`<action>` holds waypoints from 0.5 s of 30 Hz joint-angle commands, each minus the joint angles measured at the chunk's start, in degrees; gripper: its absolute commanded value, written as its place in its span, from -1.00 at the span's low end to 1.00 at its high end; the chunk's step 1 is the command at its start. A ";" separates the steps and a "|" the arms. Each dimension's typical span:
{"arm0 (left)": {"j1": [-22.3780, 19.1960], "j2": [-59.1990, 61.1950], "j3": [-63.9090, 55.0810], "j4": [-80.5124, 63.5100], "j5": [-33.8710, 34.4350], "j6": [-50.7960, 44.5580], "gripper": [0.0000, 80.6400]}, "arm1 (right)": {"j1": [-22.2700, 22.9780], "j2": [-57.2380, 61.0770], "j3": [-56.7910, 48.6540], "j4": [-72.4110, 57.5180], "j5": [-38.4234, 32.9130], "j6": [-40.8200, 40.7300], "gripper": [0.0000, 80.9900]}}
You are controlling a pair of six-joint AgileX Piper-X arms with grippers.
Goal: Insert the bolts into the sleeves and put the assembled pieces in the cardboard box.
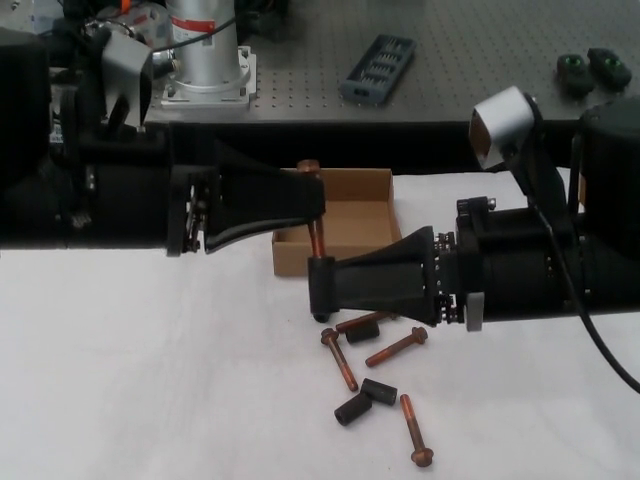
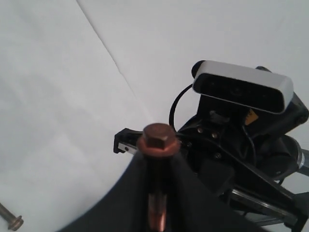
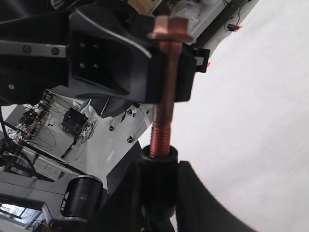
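Observation:
My left gripper (image 1: 316, 196) is shut on a copper bolt (image 1: 314, 215) that stands upright, head up, in front of the cardboard box (image 1: 368, 184). Its head (image 2: 158, 139) shows above the black fingers (image 2: 188, 193). Directly below, my right gripper (image 1: 322, 285) is shut on a black sleeve (image 3: 158, 179). The bolt's threaded tip (image 3: 159, 142) sits at the sleeve's mouth, and how far in it goes is hidden. Loose on the white cloth lie three bolts (image 1: 340, 360), (image 1: 397, 347), (image 1: 415, 432) and black sleeves (image 1: 380, 392), (image 1: 350, 410).
The open box stands at the cloth's far edge, behind both grippers. Another bolt with a sleeve (image 1: 364, 326) lies just under the right gripper. Behind, on the metal bench, are a ribbed black part (image 1: 378, 68), a metal post (image 1: 205, 50) and dark green pieces (image 1: 595, 68).

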 commanded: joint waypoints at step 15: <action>-0.11 -0.77 -0.15 0.32 9.95 6.34 -0.98 | -1.48 0.00 -0.48 -0.10 -1.63 0.95 -0.93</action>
